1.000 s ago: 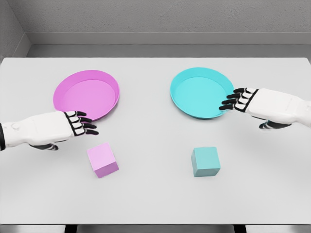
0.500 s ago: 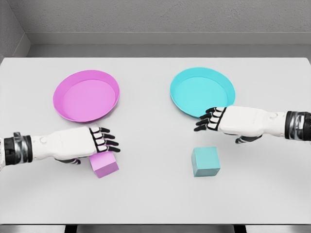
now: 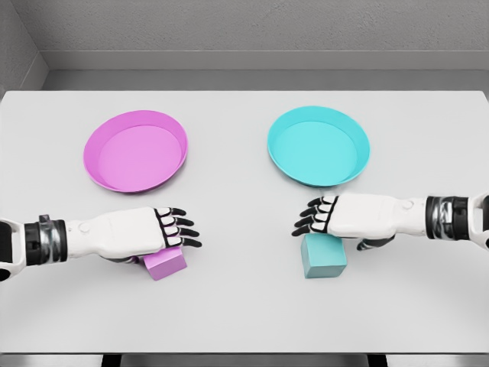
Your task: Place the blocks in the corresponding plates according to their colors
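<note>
Each hand hovers over its matching block on the surface, left hand (image 3: 153,229) above the pink block (image 3: 166,264), right hand (image 3: 344,216) above the teal block (image 3: 323,257), fingers spread, probably not yet touching, ready to grasp.

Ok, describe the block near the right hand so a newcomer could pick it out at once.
Start at the teal plate on the right half of the white table. Come toward the table's near edge: the right hand hovers over a small teal block with fingers spread. It is the only teal cube; the other block, under the left hand, is pink.
</note>
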{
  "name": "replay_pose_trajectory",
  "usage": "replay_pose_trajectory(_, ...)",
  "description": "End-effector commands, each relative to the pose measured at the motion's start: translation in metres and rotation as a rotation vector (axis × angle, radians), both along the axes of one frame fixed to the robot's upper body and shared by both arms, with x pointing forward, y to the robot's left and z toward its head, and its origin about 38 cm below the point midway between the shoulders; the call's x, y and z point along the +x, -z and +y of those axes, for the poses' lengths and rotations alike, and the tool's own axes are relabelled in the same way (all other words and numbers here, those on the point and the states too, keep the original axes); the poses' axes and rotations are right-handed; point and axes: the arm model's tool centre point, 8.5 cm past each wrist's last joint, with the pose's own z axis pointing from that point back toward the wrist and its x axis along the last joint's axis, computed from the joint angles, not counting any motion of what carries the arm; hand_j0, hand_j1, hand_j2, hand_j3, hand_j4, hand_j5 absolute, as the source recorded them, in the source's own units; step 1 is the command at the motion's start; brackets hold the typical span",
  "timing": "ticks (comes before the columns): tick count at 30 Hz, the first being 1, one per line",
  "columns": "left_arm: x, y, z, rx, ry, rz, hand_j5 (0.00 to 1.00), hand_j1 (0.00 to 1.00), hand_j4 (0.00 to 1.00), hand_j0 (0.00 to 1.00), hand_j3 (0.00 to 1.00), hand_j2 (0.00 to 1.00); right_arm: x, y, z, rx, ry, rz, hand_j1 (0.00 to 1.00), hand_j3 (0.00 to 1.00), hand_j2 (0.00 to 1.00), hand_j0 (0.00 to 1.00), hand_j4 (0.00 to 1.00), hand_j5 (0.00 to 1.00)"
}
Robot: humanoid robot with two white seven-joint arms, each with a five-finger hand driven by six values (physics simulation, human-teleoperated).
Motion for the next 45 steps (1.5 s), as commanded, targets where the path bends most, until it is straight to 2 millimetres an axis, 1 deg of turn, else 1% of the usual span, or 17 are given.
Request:
replay_pose_trajectory(1, 0.0, -0.001, 0.001, -0.005, -0.003, 0.002, 1.0, 1.0, 1.0, 1.0, 1.0, 1.0, -0.001, 0.001, -0.002, -0.001, 0.004, 0.007, 1.0, 1.0, 1.0, 1.0, 1.0, 1.0)
replay_pose_trajectory(4, 0.0, -0.001, 0.003, 0.005, -0.005, 0.001, 0.92, 0.92, 0.92, 0.92, 0.92, 0.92, -0.001, 0.001, 0.0, 0.002, 0.002, 0.007, 1.0, 1.0, 1.0, 1.0, 1.0, 1.0)
replay_pose_trajectory(5, 0.0, -0.001, 0.004, 0.007, -0.006, 0.001, 0.87, 0.87, 0.87, 0.87, 0.87, 0.87, -0.001, 0.002, 0.0, 0.0, 0.0, 0.009, 1.0, 1.0, 1.0, 1.0, 1.0, 1.0)
replay_pose_trajectory(8, 0.0, -0.001, 0.005, 0.012, -0.007, 0.001, 0.81, 0.81, 0.81, 0.81, 0.81, 0.81, -0.001, 0.002, 0.001, 0.003, -0.002, 0.011, 1.0, 1.0, 1.0, 1.0, 1.0, 1.0)
replay_pose_trajectory(9, 0.0, -0.001, 0.005, 0.012, -0.007, 0.001, 0.76, 0.76, 0.76, 0.76, 0.76, 0.76, -0.001, 0.002, 0.002, 0.004, -0.003, 0.011, 1.0, 1.0, 1.0, 1.0, 1.0, 1.0)
replay_pose_trajectory(12, 0.001, -0.003, 0.009, 0.024, -0.011, -0.002, 0.67, 0.67, 0.67, 0.67, 0.67, 0.67, -0.002, 0.005, 0.011, 0.015, -0.022, 0.019, 1.0, 1.0, 1.0, 1.0, 1.0, 1.0)
replay_pose_trajectory(15, 0.001, -0.003, 0.009, 0.027, -0.012, -0.003, 0.61, 0.61, 0.61, 0.61, 0.61, 0.61, -0.002, 0.007, 0.023, 0.045, -0.038, 0.021, 1.0, 1.0, 1.0, 1.0, 1.0, 1.0)
replay_pose_trajectory(18, 0.001, -0.003, 0.011, 0.034, -0.012, -0.003, 0.56, 0.56, 0.56, 0.56, 0.56, 0.56, -0.003, 0.009, 0.024, 0.045, -0.041, 0.026, 1.0, 1.0, 1.0, 1.0, 1.0, 1.0)
replay_pose_trajectory(22, 0.001, -0.004, 0.011, 0.034, -0.013, -0.005, 0.5, 0.5, 0.5, 0.5, 0.5, 0.5, -0.006, 0.014, 0.032, 0.054, -0.058, 0.039, 1.0, 1.0, 1.0, 1.0, 1.0, 1.0)
replay_pose_trajectory(25, 0.003, -0.007, 0.011, 0.032, -0.014, -0.014, 0.49, 0.49, 0.49, 0.49, 0.49, 0.49, -0.007, 0.015, 0.031, 0.05, -0.059, 0.043, 1.0, 1.0, 1.0, 1.0, 1.0, 1.0)
replay_pose_trajectory(27, 0.004, -0.007, 0.011, 0.031, -0.015, -0.017, 0.47, 0.47, 0.47, 0.47, 0.47, 0.47, -0.007, 0.015, 0.031, 0.05, -0.059, 0.043, 0.77, 0.77, 0.77, 0.77, 0.77, 0.77)
replay_pose_trajectory(29, 0.006, -0.011, 0.011, 0.03, -0.016, -0.026, 0.47, 0.47, 0.47, 0.47, 0.47, 0.47, -0.005, 0.013, 0.031, 0.049, -0.06, 0.037, 0.62, 0.62, 0.62, 0.62, 0.62, 0.62)
replay_pose_trajectory(32, 0.011, -0.019, 0.015, 0.029, -0.023, -0.045, 0.47, 0.47, 0.47, 0.47, 0.47, 0.47, -0.005, 0.013, 0.031, 0.048, -0.059, 0.037, 0.57, 0.57, 0.57, 0.57, 0.57, 0.57)
replay_pose_trajectory(38, 0.019, -0.033, 0.017, 0.029, -0.03, -0.081, 0.45, 0.45, 0.45, 0.45, 0.45, 0.45, -0.005, 0.012, 0.03, 0.048, -0.058, 0.036, 0.57, 0.57, 0.57, 0.57, 0.57, 0.57)
replay_pose_trajectory(40, 0.022, -0.039, 0.016, 0.019, -0.029, -0.093, 0.44, 0.44, 0.44, 0.44, 0.44, 0.44, -0.003, 0.01, 0.031, 0.049, -0.059, 0.028, 0.57, 0.57, 0.57, 0.57, 0.57, 0.57)
replay_pose_trajectory(41, 0.026, -0.046, 0.017, 0.006, -0.037, -0.104, 0.44, 0.44, 0.44, 0.44, 0.44, 0.44, -0.002, 0.009, 0.031, 0.05, -0.059, 0.026, 0.57, 0.57, 0.57, 0.57, 0.57, 0.57)
replay_pose_trajectory(45, 0.035, -0.056, 0.02, 0.009, -0.05, -0.133, 0.44, 0.44, 0.44, 0.44, 0.44, 0.44, 0.0, 0.004, 0.032, 0.055, -0.06, 0.018, 0.57, 0.57, 0.57, 0.57, 0.57, 0.57)
